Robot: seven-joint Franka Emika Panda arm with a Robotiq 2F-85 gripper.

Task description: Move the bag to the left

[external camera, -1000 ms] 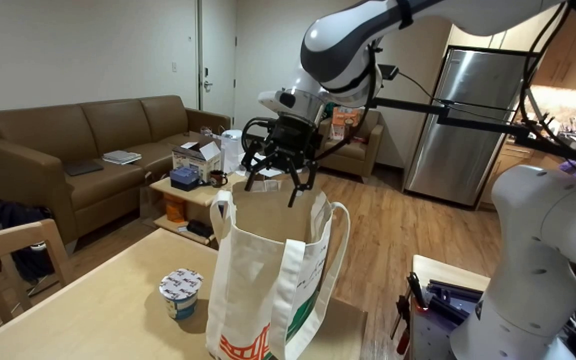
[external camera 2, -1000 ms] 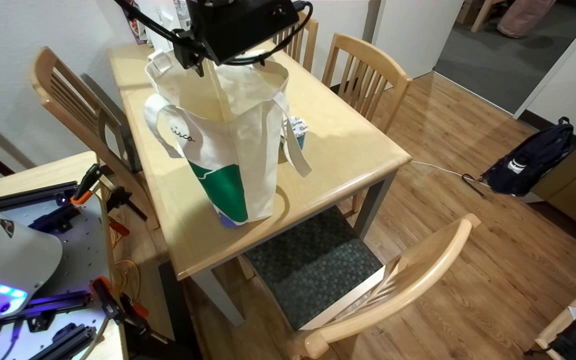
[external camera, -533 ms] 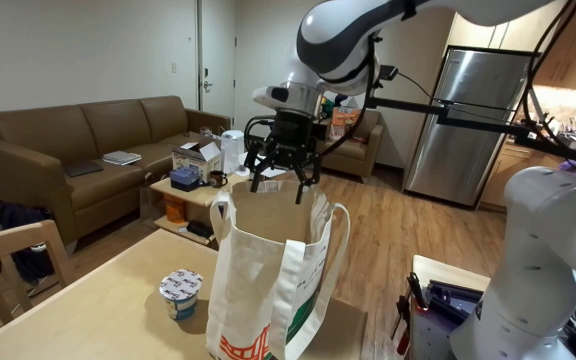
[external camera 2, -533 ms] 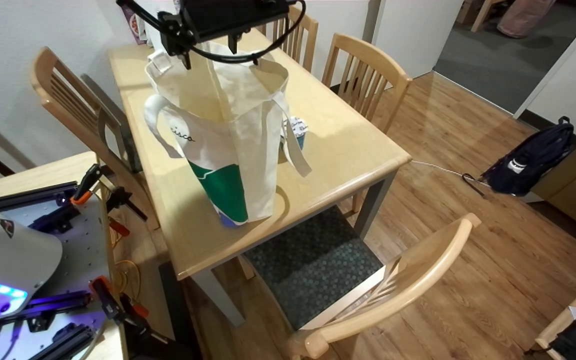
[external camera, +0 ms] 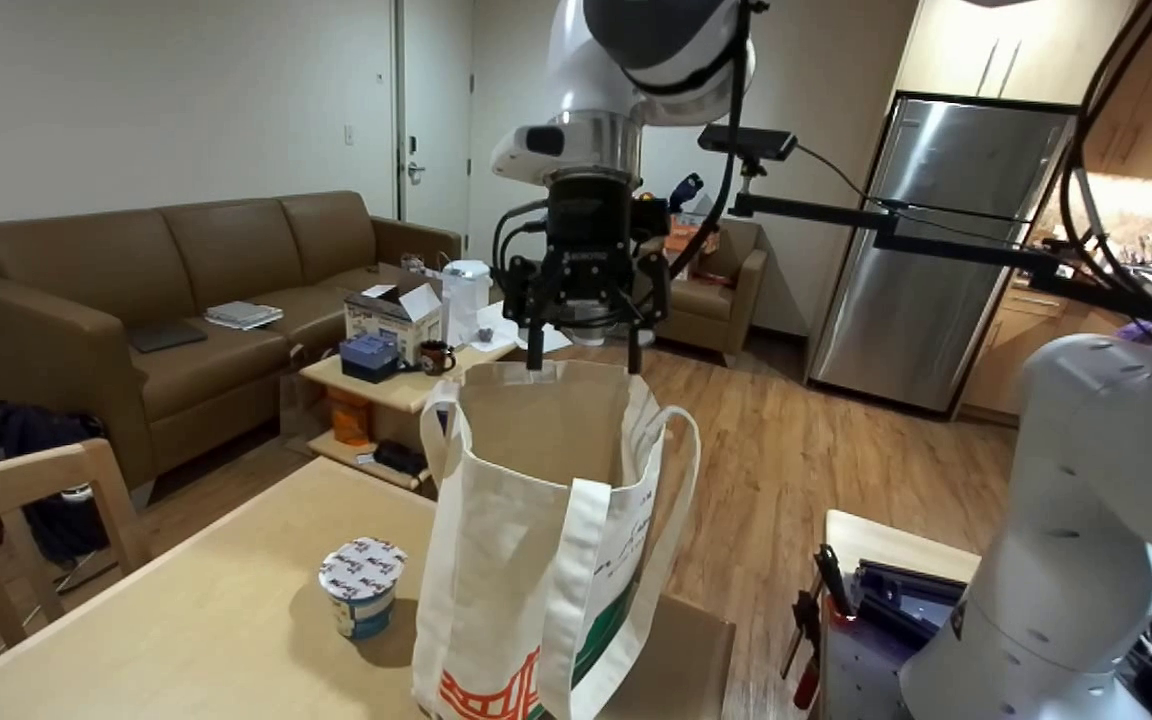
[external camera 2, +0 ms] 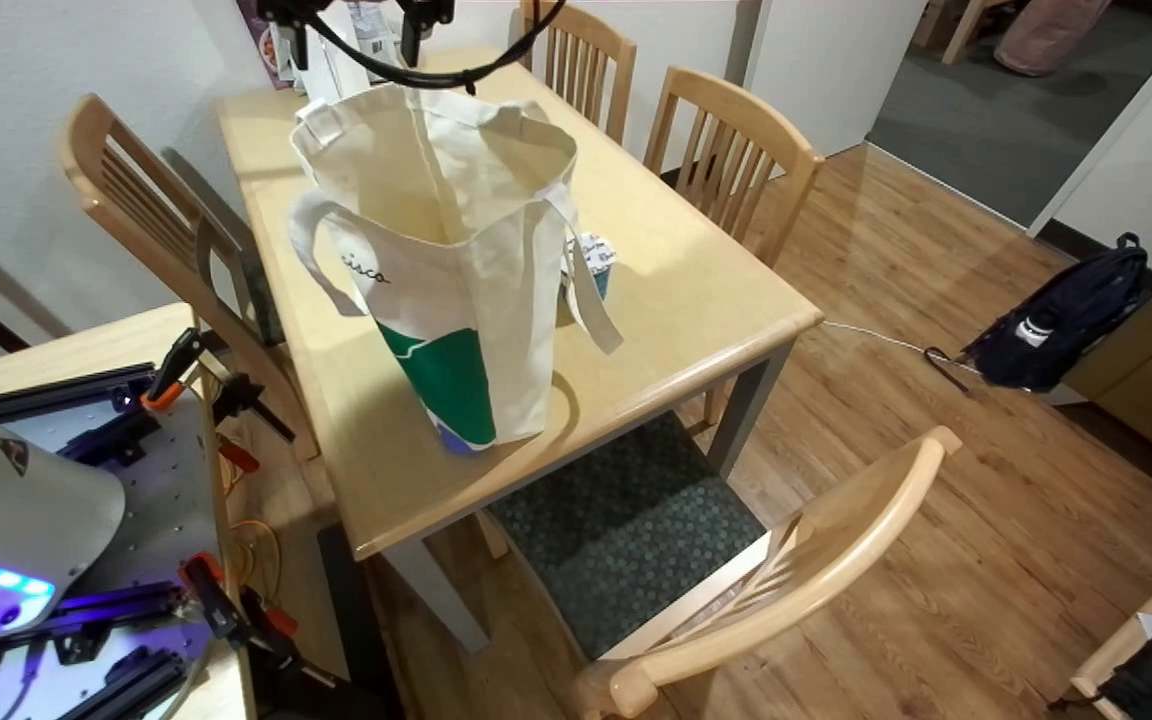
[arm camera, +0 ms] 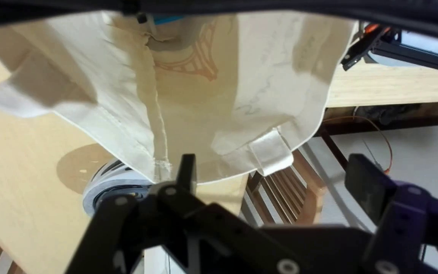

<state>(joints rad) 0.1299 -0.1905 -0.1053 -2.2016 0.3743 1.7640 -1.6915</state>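
While cream-white tote bag [external camera: 511, 550] stands upright on wooden table [external camera: 196, 590], just beside patterned-lid cup [external camera: 363, 590], Robotiq gripper [external camera: 586, 358] hangs above bag, fingers [arm camera: 369, 186] spread apart, grasping nothing. Wrist view: handle strap [arm camera: 273, 153] folded at rim [arm camera: 226, 171], framed between fingers; contact not evident. Judged step: approach to grasp. Recommended: turn wrist until fingers straddle rim, since they appear ranged along it; lower, one finger inside bag, other outside; clamp cloth firmly; lift slightly; carry left. Soft walls may fold, so deep bite preferable.
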